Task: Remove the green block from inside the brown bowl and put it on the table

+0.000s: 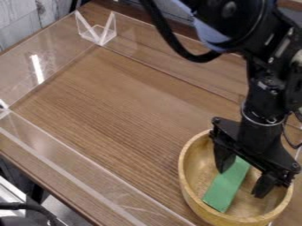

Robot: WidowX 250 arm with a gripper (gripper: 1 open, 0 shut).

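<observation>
Claw [242,177] of the black robot arm [264,93], lowered into the brown bowl [189,183] with its fingers spread.
The bowl stood at the lower right of the frame, on the table [106,106]. Inside it, the green block [224,186] lay diagonally toward the bowl's left side, its upper part beside the left finger in the picture; whether they touched could not be told. The claw was released. A clear, angular object [97,29] stood at the upper left of the frame.

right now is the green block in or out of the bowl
In: the green block lies inside the brown bowl, with the rim around it.
</observation>
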